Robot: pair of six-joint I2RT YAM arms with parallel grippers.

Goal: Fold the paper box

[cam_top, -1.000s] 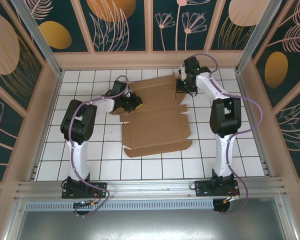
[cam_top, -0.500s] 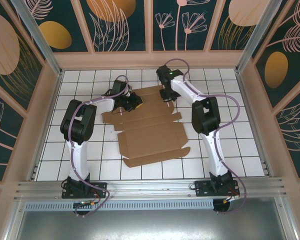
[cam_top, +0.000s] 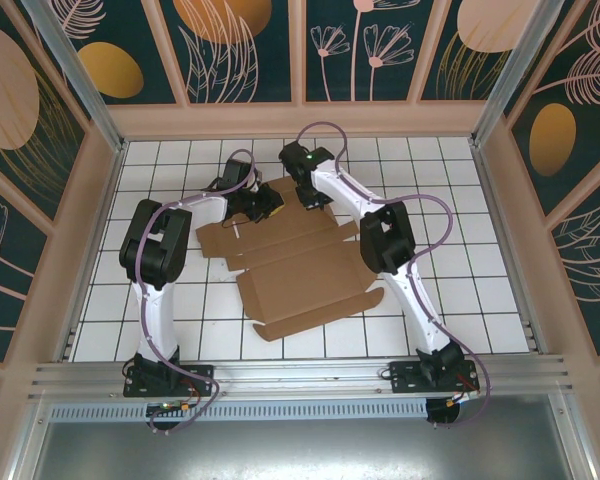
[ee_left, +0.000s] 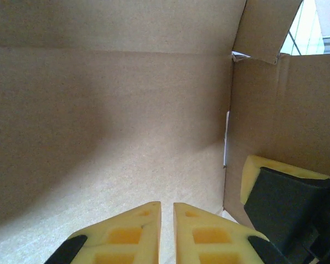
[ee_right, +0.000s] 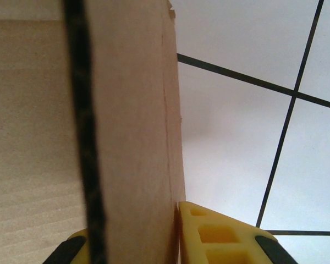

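From above, the paper box [cam_top: 305,265] lies opened out as a creased sheet on the white tiled table [cam_top: 450,290], roughly in the middle. Both arms reach to its far edge: the left gripper [cam_top: 267,206] at the far-left part, the right gripper [cam_top: 308,193] just beside it. From here I cannot read how either set of jaws stands.

My left wrist camera gives me that. Its yellow fingers [ee_left: 143,231] are pressed almost together with a thin slit between, and I see nothing in it. Brown cardboard lies beneath them, and a side panel [ee_left: 280,110] stands up at the right. Another yellow-and-black finger [ee_left: 264,187] sits against that panel.

My right wrist camera shows the grip itself. A cardboard flap [ee_right: 132,110] runs edge-on between the two yellow fingers [ee_right: 220,236], which pinch it from both sides. Bare tile is to the right of it.
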